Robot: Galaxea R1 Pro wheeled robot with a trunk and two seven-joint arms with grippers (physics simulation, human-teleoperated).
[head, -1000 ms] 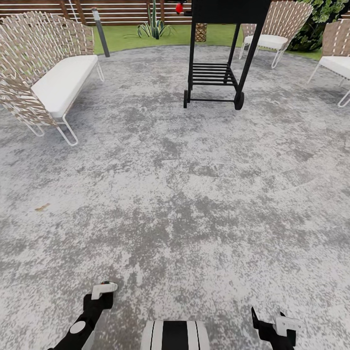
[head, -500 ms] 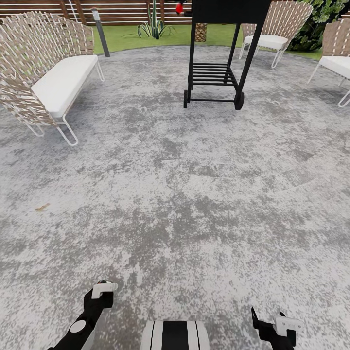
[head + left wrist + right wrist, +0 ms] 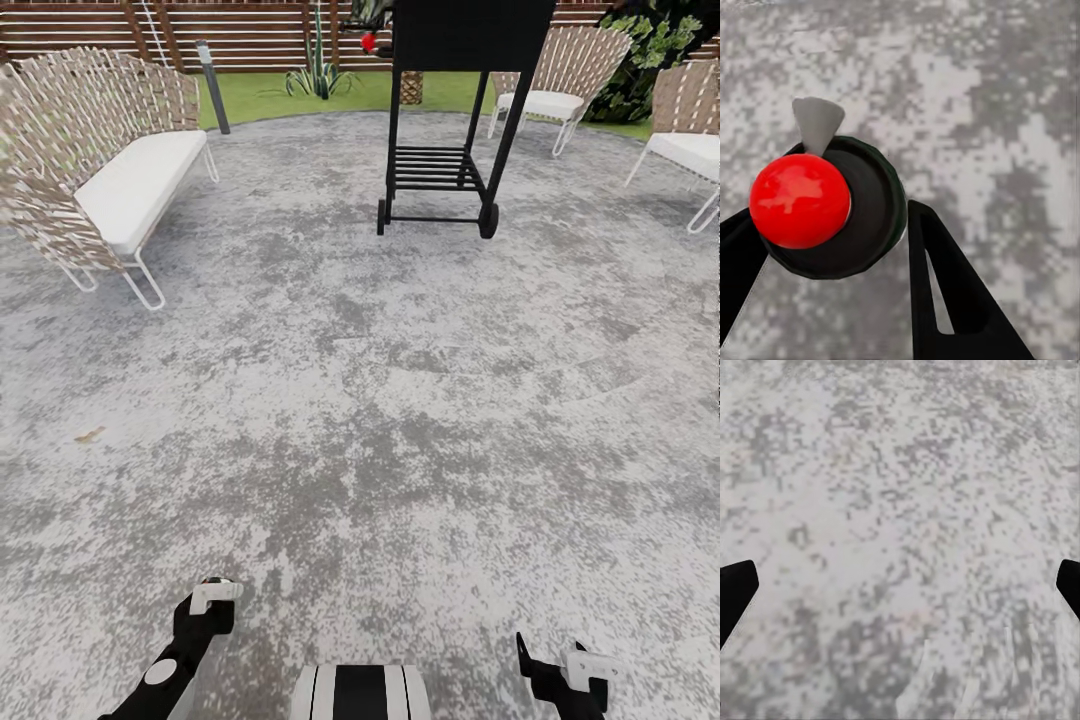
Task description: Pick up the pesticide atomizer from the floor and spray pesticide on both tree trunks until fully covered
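Observation:
In the left wrist view, the pesticide atomizer (image 3: 870,217) is a dark round bottle with a red ball on top and a small grey nozzle. My left gripper (image 3: 840,240) is shut on it, one black finger on each side, above mottled grey paving. In the head view this left gripper (image 3: 205,605) hangs low near my base. My right gripper (image 3: 560,665) is beside it, and in the right wrist view it (image 3: 900,585) stands open with nothing between its fingertips. A palm tree's trunk is in view behind the grill cart. The garden's lawn (image 3: 300,95) and slat fence (image 3: 250,30) lie far ahead.
I am on a round grey patio (image 3: 360,400). A woven bench (image 3: 130,185) with a white cushion stands to the left. A black wheeled grill cart (image 3: 440,170) is ahead. Woven chairs (image 3: 560,75) stand at the back right, and a lamp post (image 3: 212,85) by the lawn.
The whole head view has shifted a little, so the bench, cart and chairs sit slightly lower and more fence shows; the camera moved. Both arms keep their pose.

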